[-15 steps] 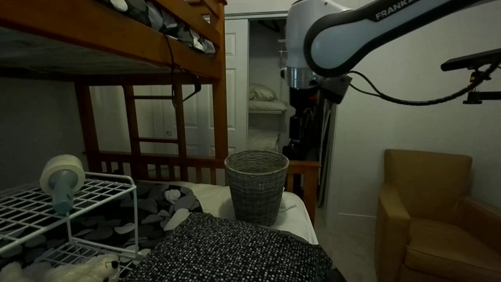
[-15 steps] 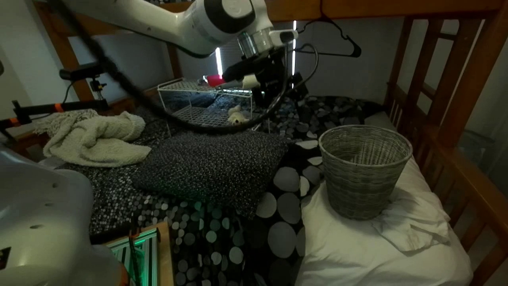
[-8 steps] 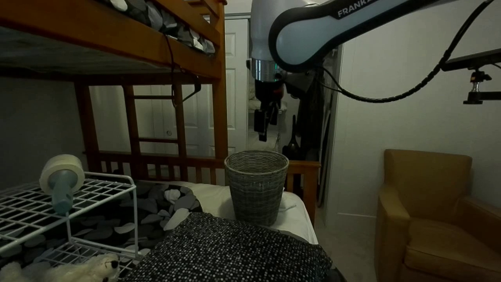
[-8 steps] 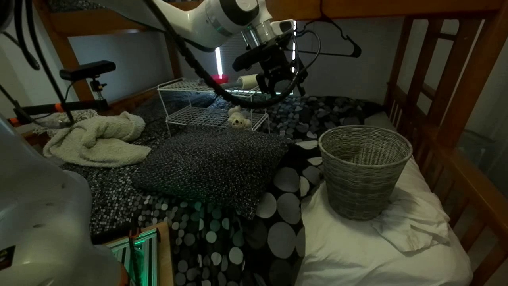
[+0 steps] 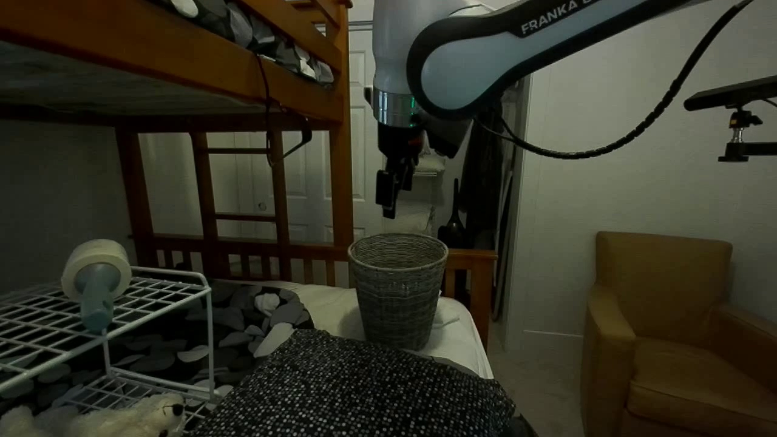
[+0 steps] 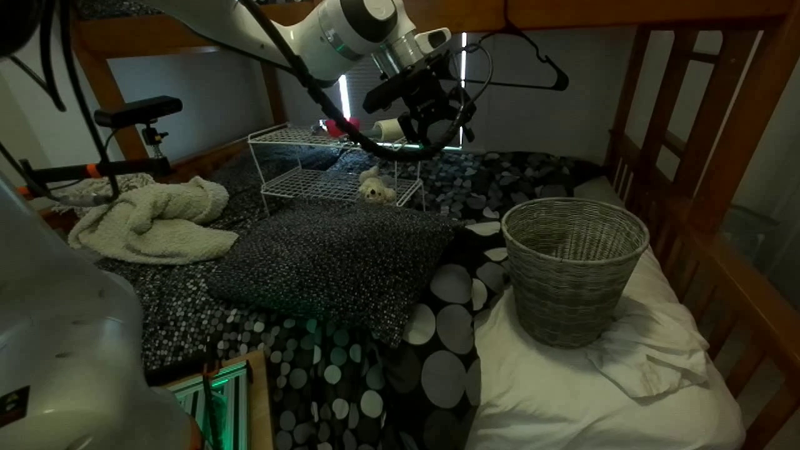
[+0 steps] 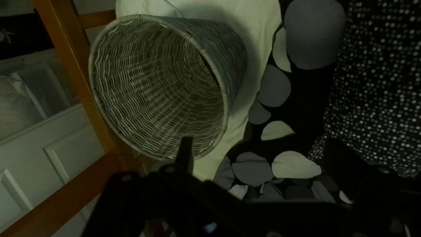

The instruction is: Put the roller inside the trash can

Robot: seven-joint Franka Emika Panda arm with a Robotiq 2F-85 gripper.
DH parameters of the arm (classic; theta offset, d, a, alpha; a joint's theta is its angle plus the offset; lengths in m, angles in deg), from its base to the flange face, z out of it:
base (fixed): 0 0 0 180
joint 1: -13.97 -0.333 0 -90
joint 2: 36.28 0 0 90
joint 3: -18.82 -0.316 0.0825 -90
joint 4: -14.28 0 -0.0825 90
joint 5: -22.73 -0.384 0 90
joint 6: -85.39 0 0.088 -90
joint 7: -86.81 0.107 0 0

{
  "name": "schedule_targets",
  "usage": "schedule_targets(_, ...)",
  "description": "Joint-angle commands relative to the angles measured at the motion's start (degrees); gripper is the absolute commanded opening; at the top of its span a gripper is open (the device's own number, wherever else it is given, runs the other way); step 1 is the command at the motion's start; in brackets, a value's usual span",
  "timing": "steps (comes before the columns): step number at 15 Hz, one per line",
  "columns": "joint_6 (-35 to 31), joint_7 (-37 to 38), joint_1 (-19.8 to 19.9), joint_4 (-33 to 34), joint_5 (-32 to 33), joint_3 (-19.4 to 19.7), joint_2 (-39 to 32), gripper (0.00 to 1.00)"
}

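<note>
Shifted a little toward 9 o'clock in both exterior views since half a second ago: end effector (image 5: pixel 393 199) and robot arm (image 5: pixel 461 76). Left in place: roller (image 5: pixel 99 280) and trash can (image 5: pixel 397 303). Nearest in an exterior view, at 8 o'clock: cream plush toy (image 5: pixel 142 416), only partly in view. Also at 8 o'clock, just above: white wire rack (image 5: pixel 164 308), bearing the roller on its top shelf, with pale round face toward the camera and blue-green handle toward 6 o'clock. At 6 o'clock: speckled black pillow (image 5: pixel 364 388). Next, toward 12 o'clock: end effector, pointing down. Spread wide in the wrist view, with fingers (image 7: pixel 185 153) at 7 and 4 o'clock and polka-dot bedding (image 7: pixel 279 164) between. Near the centre, upright on a white sheet (image 5: pixel 331 306): trash can, well apart from the roller, and at 10 o'clock from the end effector in the wrist view, with woven inner wall showing. Just behind: brown wooden bed frame (image 5: pixel 342 182). Farthest, at 12 o'clock: white door (image 5: pixel 365 145), partly hidden.
</note>
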Motion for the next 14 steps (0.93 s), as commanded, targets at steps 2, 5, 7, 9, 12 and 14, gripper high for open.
schedule_targets(2, 0.76, 17.60, -3.97, -2.54, 7.45, -4.34, 2.31, 1.00)
schedule_targets(5, -2.57, 29.86, -6.78, -1.91, 18.22, -8.88, 1.31, 1.00)
schedule_targets(7, -1.79, 36.95, -8.32, -0.05, 23.76, -11.11, -1.26, 1.00)
schedule_targets(9, 0.30, 42.99, -10.18, 1.58, 29.78, -13.05, -3.34, 1.00)
schedule_targets(12, -1.03, 40.97, -11.87, 0.80, 30.06, -11.99, -2.83, 1.00)
schedule_targets(14, -1.04, 41.37, -12.39, 1.48, 31.29, -12.12, -3.97, 1.00)
